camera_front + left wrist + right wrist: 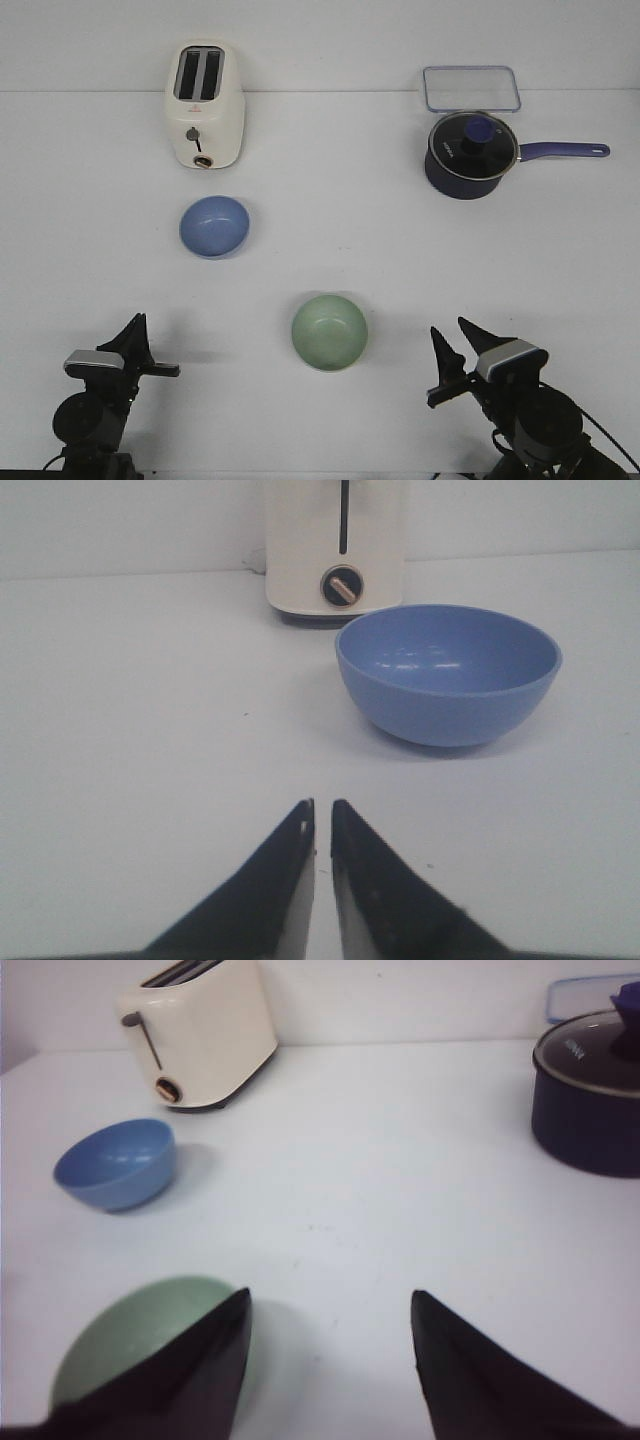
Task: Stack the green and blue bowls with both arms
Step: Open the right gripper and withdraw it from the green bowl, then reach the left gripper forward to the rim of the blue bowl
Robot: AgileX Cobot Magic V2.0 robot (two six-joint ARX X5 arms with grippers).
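The blue bowl [214,225] stands upright on the white table, left of centre, just in front of the toaster; it also shows in the left wrist view [448,673] and in the right wrist view [116,1163]. The green bowl [329,332] stands upright nearer the front, at the centre; one right finger partly hides it in the right wrist view [130,1335]. My left gripper [140,325] is shut and empty at the front left, well short of the blue bowl. My right gripper [449,330] is open and empty at the front right, beside the green bowl.
A cream toaster [204,105] stands at the back left. A dark navy saucepan [468,153] with a glass lid stands at the back right, its handle pointing right. A clear container lid [471,88] lies behind the saucepan.
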